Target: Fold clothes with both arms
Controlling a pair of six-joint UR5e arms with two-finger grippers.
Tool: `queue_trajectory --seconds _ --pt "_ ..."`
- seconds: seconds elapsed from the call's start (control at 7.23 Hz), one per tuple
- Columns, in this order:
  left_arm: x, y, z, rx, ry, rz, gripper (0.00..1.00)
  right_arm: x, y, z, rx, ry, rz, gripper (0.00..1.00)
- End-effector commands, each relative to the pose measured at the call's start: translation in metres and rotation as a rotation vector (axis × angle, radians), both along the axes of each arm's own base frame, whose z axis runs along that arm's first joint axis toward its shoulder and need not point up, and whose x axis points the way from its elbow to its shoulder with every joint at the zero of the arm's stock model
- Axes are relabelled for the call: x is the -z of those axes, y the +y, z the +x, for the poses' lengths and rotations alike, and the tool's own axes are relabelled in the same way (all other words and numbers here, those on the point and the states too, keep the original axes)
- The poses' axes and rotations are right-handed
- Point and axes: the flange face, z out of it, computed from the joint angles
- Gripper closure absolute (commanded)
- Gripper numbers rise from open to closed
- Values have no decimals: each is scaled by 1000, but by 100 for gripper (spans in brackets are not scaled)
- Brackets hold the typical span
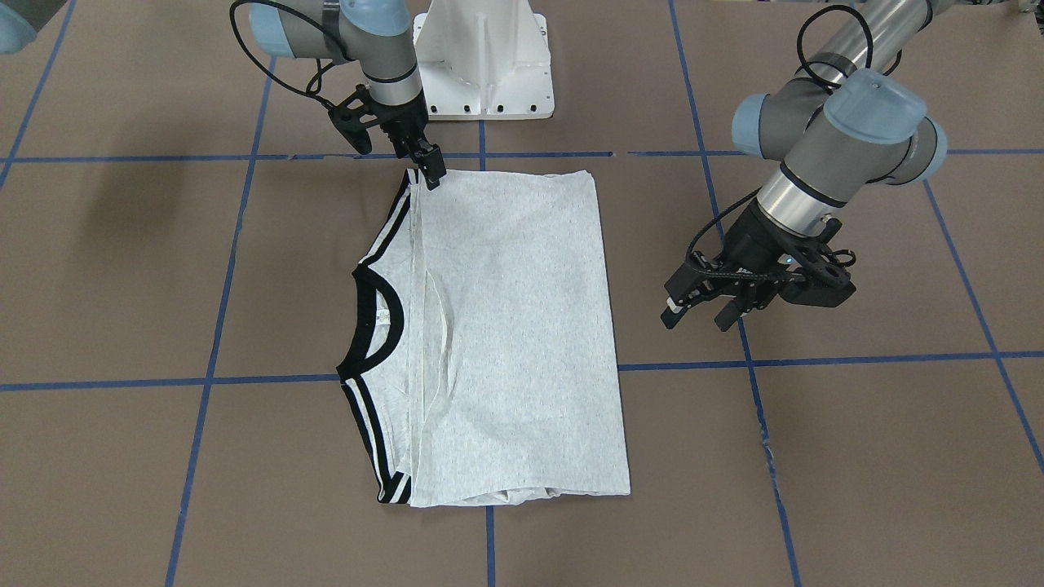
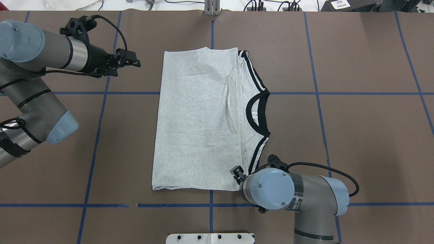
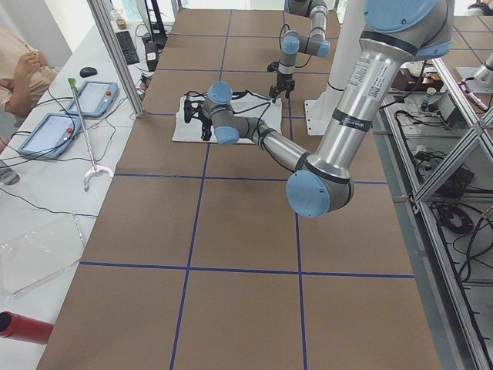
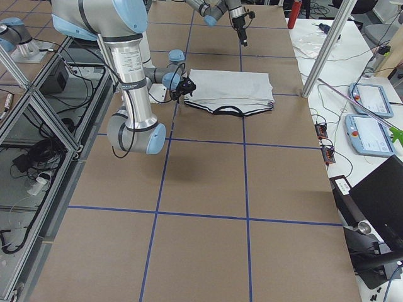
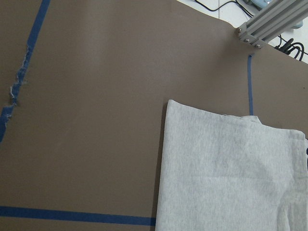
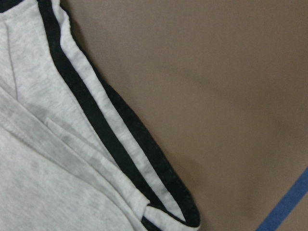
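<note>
The grey T-shirt point(image 1: 506, 326) lies flat on the brown table, sleeves folded in to make a long rectangle point(image 2: 196, 118). Its black collar point(image 1: 383, 318) points to my right, and the print is hidden. My right gripper point(image 1: 432, 178) is low at the shirt's near corner by the striped cuff point(image 6: 110, 144). Its fingers are wide open, with the tips touching the cloth edge; the overhead view hides them under the wrist. My left gripper point(image 1: 697, 318) is open and empty, hovering above bare table beyond the hem side point(image 2: 135, 62). The left wrist view shows the far hem corner point(image 5: 226, 168).
The white pedestal base point(image 1: 481, 65) stands at the table's near edge, close behind the right gripper. Blue tape lines point(image 2: 101, 93) grid the table. An aluminium post point(image 2: 212, 8) stands at the far edge. Tablets and a person point(image 3: 23, 69) are beyond it.
</note>
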Motion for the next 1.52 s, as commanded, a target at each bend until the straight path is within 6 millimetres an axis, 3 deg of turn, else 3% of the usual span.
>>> queue_trajectory --seconds 0.0,0.28,0.69,0.83,1.11,1.38 --pt "-6 1 -3 14 -10 -1 0 1 0 0 -6 -1 -1 34" --pt "-10 4 -5 14 -13 -4 0 0 -9 4 -12 0 0 100" --pt "-6 5 -5 10 -7 -2 0 13 -13 14 -20 -28 1 100" --pt "3 12 -3 20 30 -41 0 17 -12 18 -22 -36 -1 100" --pt "20 102 22 -46 150 -193 0 21 -5 44 -18 -63 2 100" --pt "11 185 48 -39 181 -322 1 19 -3 54 -12 -66 -5 100"
